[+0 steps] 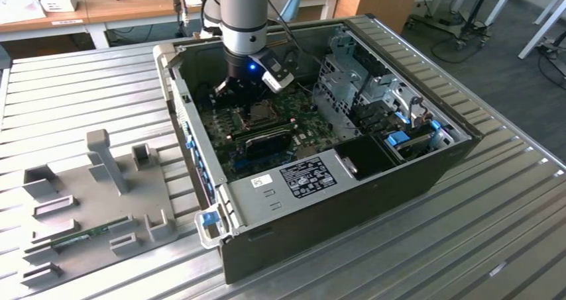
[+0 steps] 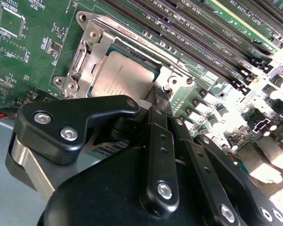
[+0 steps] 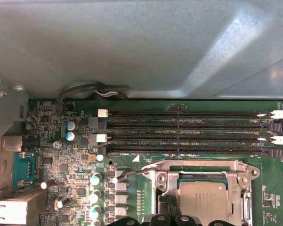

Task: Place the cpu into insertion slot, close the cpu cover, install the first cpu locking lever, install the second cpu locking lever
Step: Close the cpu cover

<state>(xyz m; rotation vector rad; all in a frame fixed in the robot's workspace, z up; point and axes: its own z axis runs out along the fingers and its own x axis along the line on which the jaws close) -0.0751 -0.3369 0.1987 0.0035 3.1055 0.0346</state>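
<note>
The cpu (image 2: 125, 77) lies in the insertion slot (image 3: 172, 200) on the green board, its dull metal top showing through the window of the cpu cover (image 2: 92, 52). The cover lies flat over the chip (image 3: 202, 202). A thin metal lever rod (image 3: 129, 173) sticks out from one socket corner. My gripper (image 2: 160, 92) is down inside the open computer case (image 1: 354, 181), its black fingers shut with nothing between them. The tips sit at the socket's corner, beside the chip. In the exterior view the gripper (image 1: 232, 91) hangs just behind the socket (image 1: 261, 114).
Long black memory slots (image 3: 188, 127) run beside the socket. The case's metal walls (image 1: 181, 114) and a drive cage (image 1: 354, 81) close in around the board. On the ribbed table at the exterior view's left lies a grey fixture plate (image 1: 89, 200) with upright posts.
</note>
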